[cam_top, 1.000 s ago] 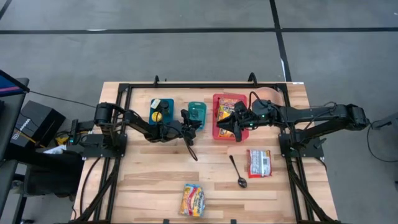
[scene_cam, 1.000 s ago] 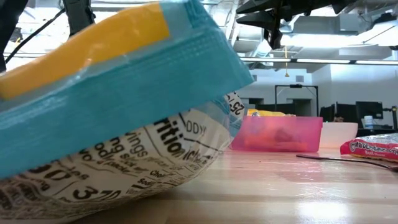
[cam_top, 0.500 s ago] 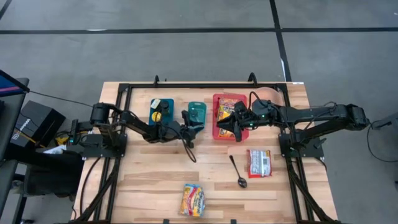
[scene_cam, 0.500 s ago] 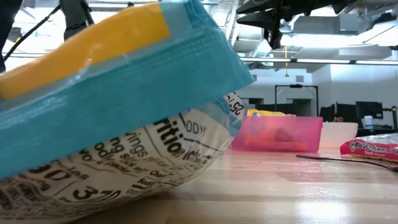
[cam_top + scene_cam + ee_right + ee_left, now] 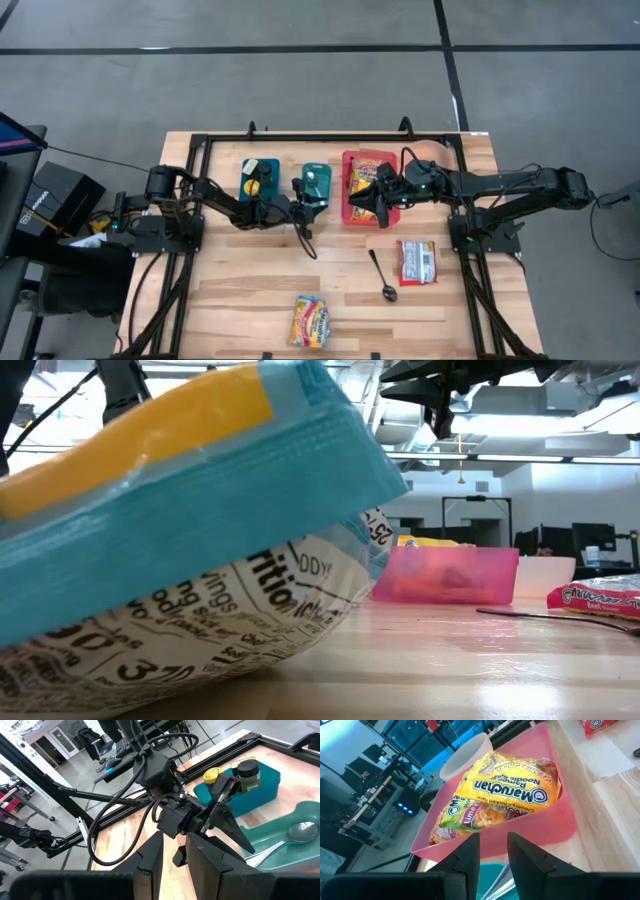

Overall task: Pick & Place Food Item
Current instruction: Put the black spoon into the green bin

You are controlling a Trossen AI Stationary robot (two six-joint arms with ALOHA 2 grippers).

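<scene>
My left gripper [image 5: 308, 198] reaches level over the near end of a teal tray [image 5: 318, 182]; its fingers [image 5: 235, 832] stand apart. A metal spoon [image 5: 295, 833] lies in that tray, its handle running toward those fingers. Whether they touch it does not show. My right gripper [image 5: 371, 206] hangs higher, over the near left corner of the pink tray [image 5: 385, 212], with a narrow empty gap between its fingers. Yellow noodle packets [image 5: 495, 795] lie in the pink tray. Another noodle packet [image 5: 311, 320] rests flat near the table's front edge, and a red snack packet [image 5: 416, 261] lies at the right.
A blue tray [image 5: 259, 178] with small bottles stands left of the teal one. A second spoon [image 5: 383, 275] lies on the wood beside the red packet. A pale bowl [image 5: 465, 755] sits to the right of the pink tray. A black frame [image 5: 330, 136] rims the table.
My left gripper has rolled a little and risen slightly at the teal tray. The spoon now shows lying in that tray, where the gripper covered it a second ago.
</scene>
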